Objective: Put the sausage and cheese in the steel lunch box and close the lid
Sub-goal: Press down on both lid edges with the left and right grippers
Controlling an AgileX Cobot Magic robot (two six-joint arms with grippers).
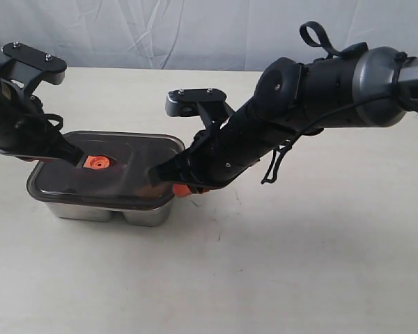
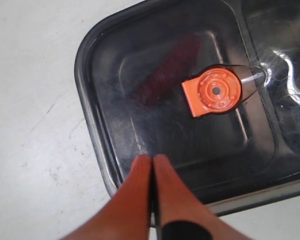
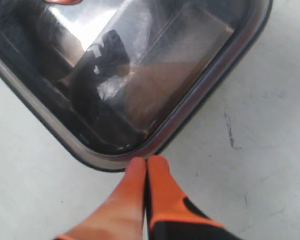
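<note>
Your shiny rectangular stainless-steel lunch box [image 1: 83,211] stands on the pale table [image 1: 313,264], left of centre. The flat dark translucent plastic lid [image 1: 136,154] lies on top and covers it, with its small orange valve tab [image 1: 95,162] in the middle.

In the left wrist view the dark-red toy sausage [image 2: 167,70] shows through the lid as a blurred shape inside the box, in its left part. At the right end a dull yellow-brown patch [image 3: 165,85] shows under the lid. It is too blurred for you to tell whether that is the cheese.

Your left arm [image 1: 21,129] reaches in from the far left and slopes down towards the right. The left gripper [image 2: 151,161] has its orange fingers pressed together with nothing between them. Its tip is over the lid, just left of the valve tab; you cannot tell whether it touches.

Your right arm [image 1: 299,97] comes from the far right, and its forearm slopes down leftwards past the middle. The right gripper [image 3: 146,162] is also closed on nothing, its tips at the lid's rim by the near right corner.
</note>
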